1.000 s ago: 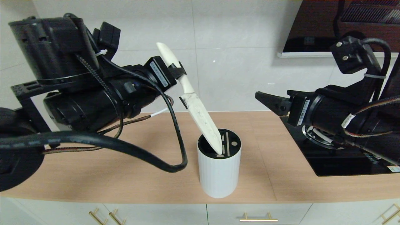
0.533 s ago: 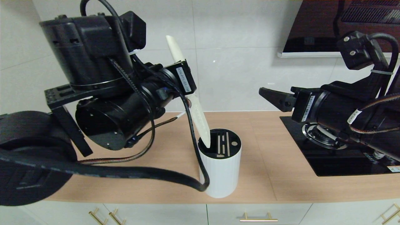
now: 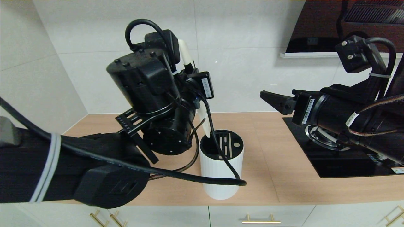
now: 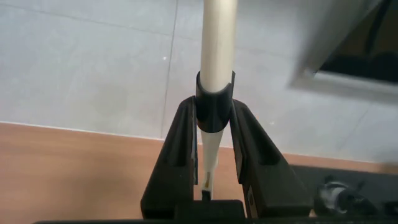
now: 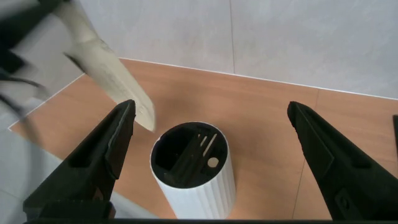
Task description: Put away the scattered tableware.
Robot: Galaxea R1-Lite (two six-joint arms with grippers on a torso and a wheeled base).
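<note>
In the middle of the head view, a white knife [image 3: 204, 124] stands almost straight up, with its handle at the top and its blade pointing down. Its tip is right at the left edge of the black top of the holder [image 3: 222, 170], by the big opening there. I cannot tell if the tip is inside. The holder is a white round tub with ribs down its side and thin slots in its black top. It stands upright on the wooden counter [image 3: 277, 176], near the front edge.

The left hand [image 4: 213, 109] is pinching the knife by its handle, with one black finger on each side. A dark band goes round the handle between the fingers. A cable from the left arm hangs across the front of the holder.

The right hand [image 5: 211, 107] is spread wide open. It hangs in the air at the right of the head view, well apart from the knife. In its wrist view the holder sits lower down between the two fingers.

A black cooktop [image 3: 331, 164] lies in the counter at the right. A white tiled wall [image 3: 240, 63] stands behind. Gold handles [image 3: 261, 220] line the bottom edge.
</note>
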